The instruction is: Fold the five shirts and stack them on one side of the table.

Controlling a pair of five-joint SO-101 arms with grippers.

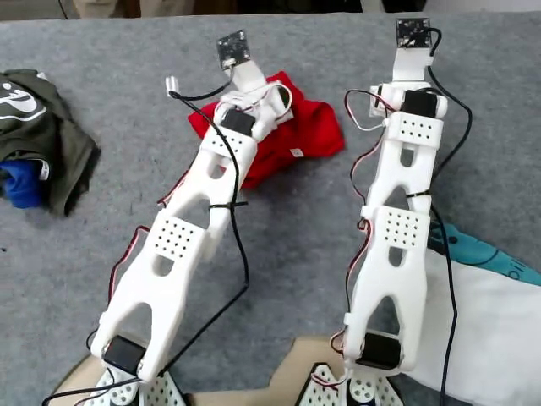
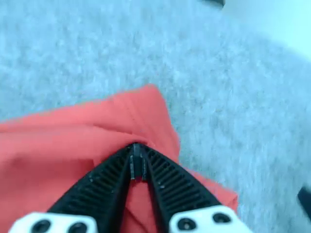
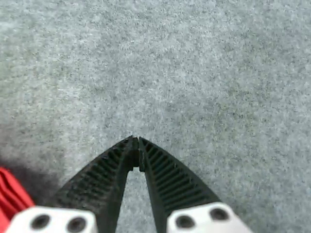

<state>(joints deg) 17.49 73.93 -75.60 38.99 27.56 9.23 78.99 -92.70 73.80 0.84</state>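
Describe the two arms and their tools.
The left arm and right arm are white shells with perforated panels, black motors and loose black, red and white cables. The left tool and right tool have black ribbed tapered fingers on white mounts.

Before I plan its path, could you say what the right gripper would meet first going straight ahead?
Probably the bare grey table, just past the shut right gripper; the red shirt lies off that line.

The left arm hides part of the crumpled red cloth shirt; right of it, the frame edge crops a white-and-teal fabric shirt.
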